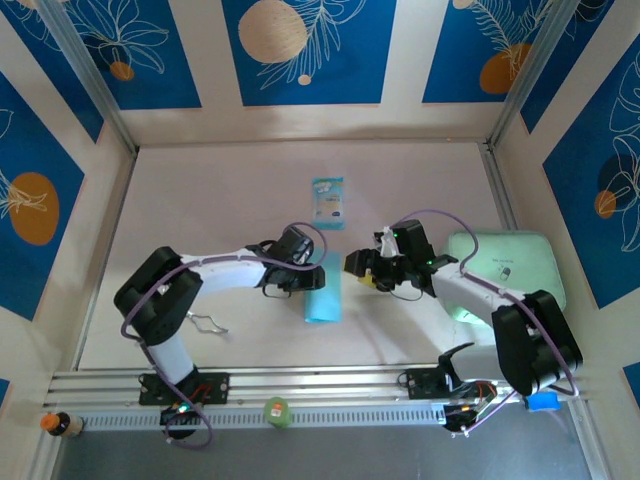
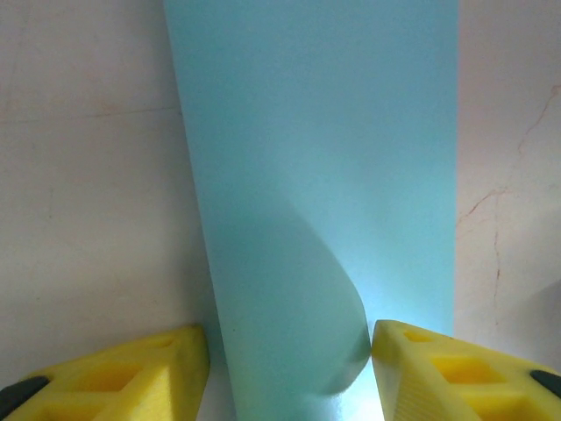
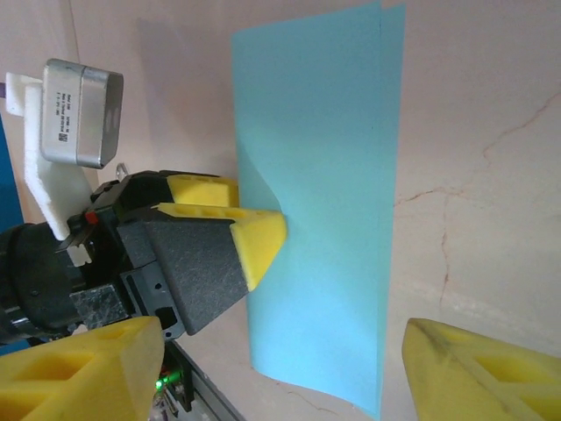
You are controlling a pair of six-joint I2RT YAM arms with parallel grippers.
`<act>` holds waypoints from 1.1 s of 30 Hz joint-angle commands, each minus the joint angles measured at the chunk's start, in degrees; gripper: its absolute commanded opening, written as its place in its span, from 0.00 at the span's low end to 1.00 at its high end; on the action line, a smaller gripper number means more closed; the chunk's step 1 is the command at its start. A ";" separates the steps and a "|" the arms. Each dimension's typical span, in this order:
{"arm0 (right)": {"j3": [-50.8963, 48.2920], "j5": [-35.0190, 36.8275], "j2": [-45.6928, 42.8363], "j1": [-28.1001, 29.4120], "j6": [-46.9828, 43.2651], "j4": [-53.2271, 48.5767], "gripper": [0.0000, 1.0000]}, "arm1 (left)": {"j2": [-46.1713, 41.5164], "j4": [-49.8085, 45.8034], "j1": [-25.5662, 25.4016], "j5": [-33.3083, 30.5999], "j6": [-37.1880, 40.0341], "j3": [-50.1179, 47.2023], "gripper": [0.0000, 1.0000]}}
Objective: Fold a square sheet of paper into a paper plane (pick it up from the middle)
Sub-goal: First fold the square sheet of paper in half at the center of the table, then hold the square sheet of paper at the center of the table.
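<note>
Left fingers [image 2: 131, 368], apart, straddle the square sheet of paper [image 2: 324, 158] (curled, per left wrist); right fingers [image 3: 79, 368] apart.

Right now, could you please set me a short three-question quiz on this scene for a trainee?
1. True or false: the light-blue paper lies as a flat, unfolded square.
2. What lies beyond the paper, away from the arm bases? A. a teal-and-white packet; B. a red cup; C. scissors.
3. Fill in: the right gripper stands ___, with nothing held.
Key: 1 false, it is folded into a narrow strip; 2 A; 3 open.
</note>
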 commanded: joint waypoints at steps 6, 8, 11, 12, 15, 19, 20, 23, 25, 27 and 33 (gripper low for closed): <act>1.11 -2.15 4.16 0.22 0.33 0.55 0.53 | 5.31 -7.22 0.19 -2.51 6.41 4.11 0.58; 0.92 -2.47 4.82 0.22 0.48 1.21 0.49 | 5.73 -8.41 0.24 -3.48 6.91 4.51 0.59; 0.93 -3.55 5.87 0.29 0.75 2.64 0.35 | 6.50 -8.54 0.22 -3.18 6.92 4.93 0.59; 1.07 -4.16 6.52 0.35 0.73 3.08 0.31 | 6.75 -8.54 0.24 -2.97 6.94 5.05 0.59; 2.40 -4.99 9.22 1.04 0.63 2.91 0.20 | 6.82 -8.30 0.24 -3.03 6.86 5.10 0.60; 3.69 -4.63 12.05 2.69 0.93 3.20 0.17 | 6.38 -8.06 0.24 -3.07 6.83 4.95 0.60; 4.02 -4.66 12.84 3.11 1.12 3.37 0.16 | 6.38 -8.21 0.18 -3.04 6.84 5.11 0.60; 5.54 -4.33 15.13 4.31 1.18 3.19 0.12 | 6.38 -8.20 0.19 -2.84 6.36 5.16 0.60; 6.70 -3.14 16.71 5.24 0.83 2.12 0.12 | 6.35 -7.70 0.24 -2.07 5.53 4.91 0.60; 8.27 -2.32 18.84 5.80 0.00 0.47 0.12 | 6.29 -6.78 0.20 -1.64 4.73 4.34 0.60; 10.61 -1.63 24.04 6.20 -1.90 -2.73 0.07 | 5.96 -5.88 0.24 -1.55 3.52 3.92 0.60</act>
